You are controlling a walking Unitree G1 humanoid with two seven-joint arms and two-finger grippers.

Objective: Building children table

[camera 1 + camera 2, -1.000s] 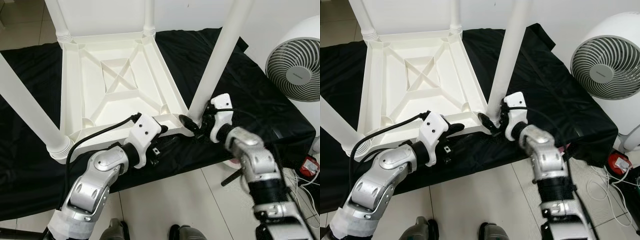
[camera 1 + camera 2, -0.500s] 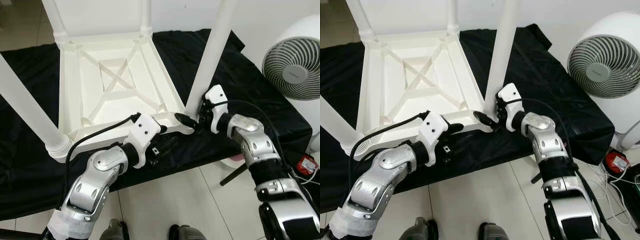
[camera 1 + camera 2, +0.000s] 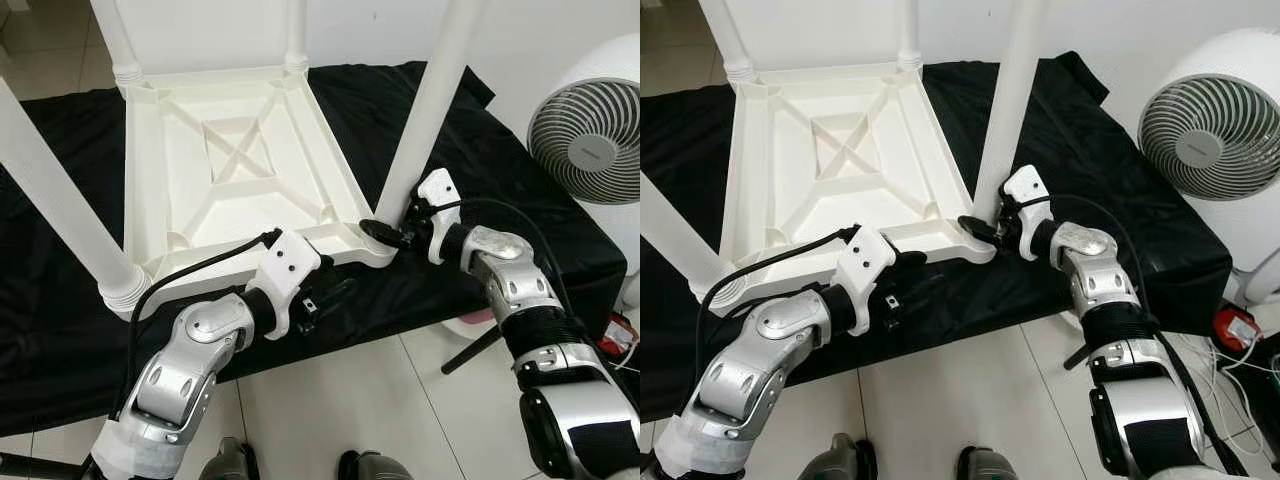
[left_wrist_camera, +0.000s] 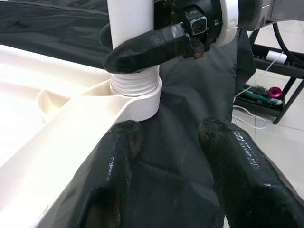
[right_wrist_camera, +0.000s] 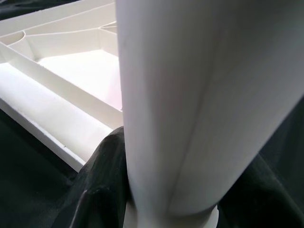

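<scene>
Table top (image 3: pixel 220 170): white moulded plastic, smooth, faintly satin, ribbed underside
Table leg (image 3: pixel 425 110): same white plastic, smooth tube, ridged threaded collar at its base
Cloth (image 3: pixel 500 190): black fabric, matt, creased
Floor (image 3: pixel 340 400): pale tiles, slight sheen
Fan (image 3: pixel 590 130): white glossy plastic housing, grey grille
Left gripper (image 4: pixel 171 156): fingers (image 4: pixel 114 175) were black, rubbery, glossy
Right gripper (image 3: pixel 385 235): black fingers, white plastic wrist housing
Arms: brushed silver metal

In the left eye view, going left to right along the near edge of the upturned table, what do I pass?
Near-left table leg → left gripper by the table rim → right gripper around the near-right leg → fan.
</scene>
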